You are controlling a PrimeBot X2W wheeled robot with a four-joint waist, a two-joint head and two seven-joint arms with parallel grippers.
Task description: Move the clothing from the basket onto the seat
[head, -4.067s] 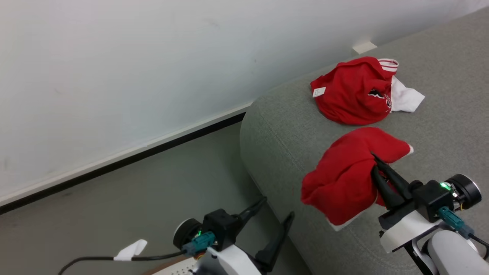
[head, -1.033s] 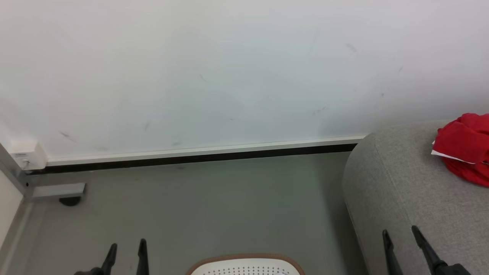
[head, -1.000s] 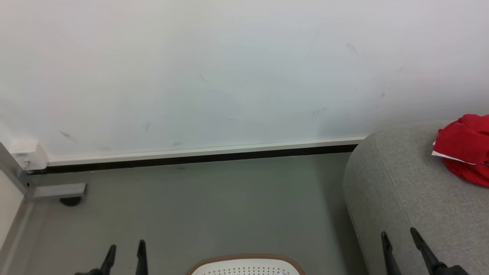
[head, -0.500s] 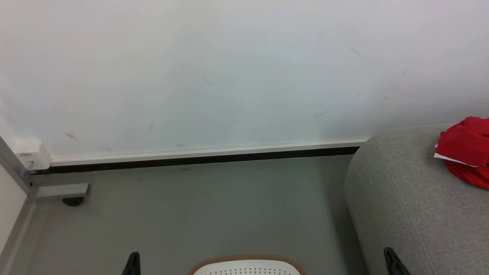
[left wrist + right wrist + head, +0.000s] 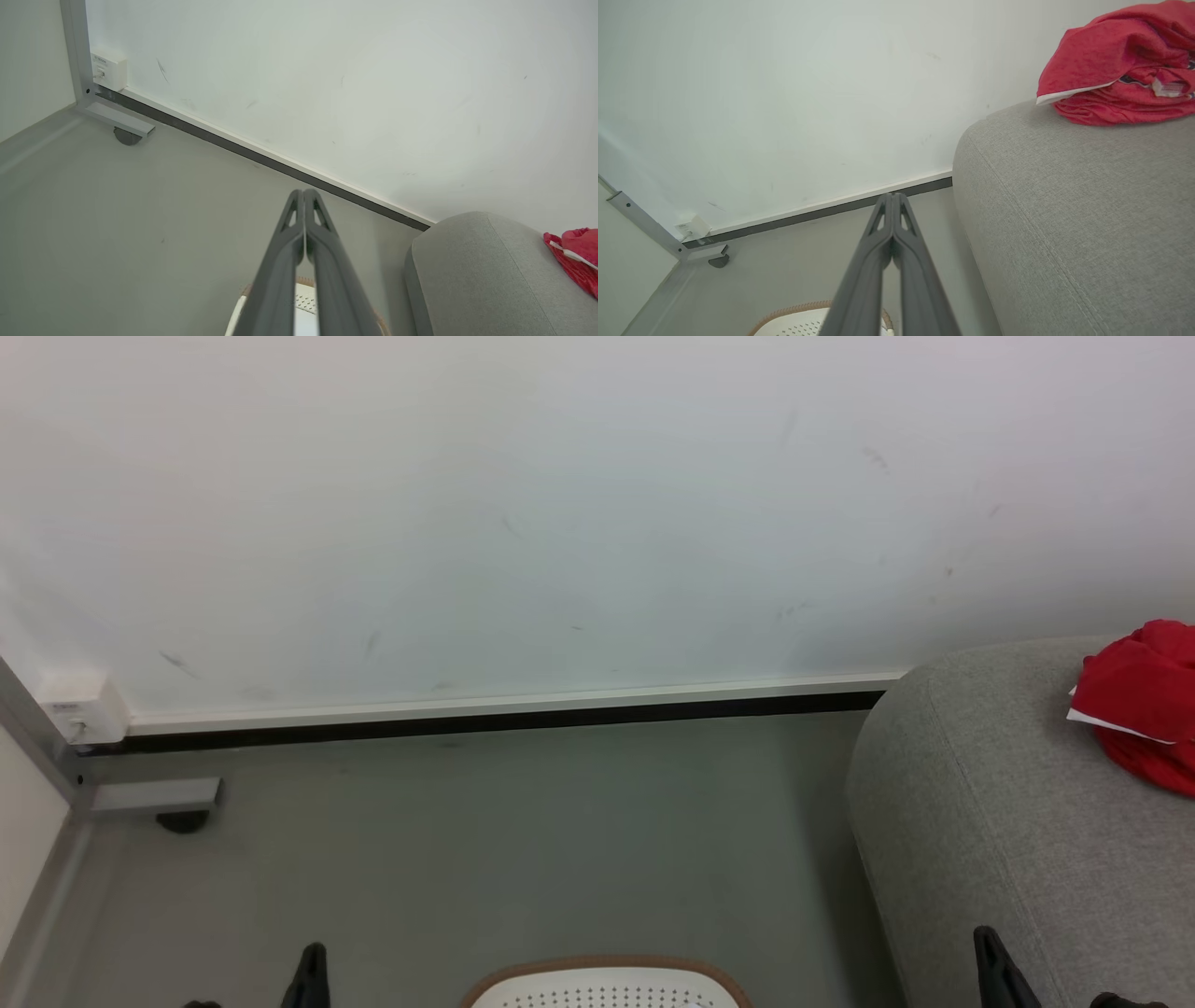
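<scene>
The clothing (image 5: 1139,709) is a bright red heap with a thin white trim, lying on top of the seat (image 5: 980,803) at the right edge; it also shows as the red heap (image 5: 1120,70) on the grey seat (image 5: 1064,210). The basket (image 5: 607,980) shows its brown rim and holed cream wall at the bottom middle; its inside is hidden. My left gripper (image 5: 303,192) is shut on nothing, left of the basket (image 5: 306,298). My right gripper (image 5: 892,196) is shut on nothing, beside the seat's rounded corner. Their dark tips, left gripper (image 5: 312,959) and right gripper (image 5: 988,943), rise at the bottom edge.
A white wall with a dark baseboard (image 5: 485,719) runs across the back. A white socket box (image 5: 79,709) and a grey metal frame foot (image 5: 154,795) stand at the left corner. Grey floor (image 5: 485,840) lies between the wall, the basket and the seat.
My right gripper has let go of the red garment, which stays on the seat, and the camera has turned left. In the last second both grippers have sunk lower and closed their fingers.
</scene>
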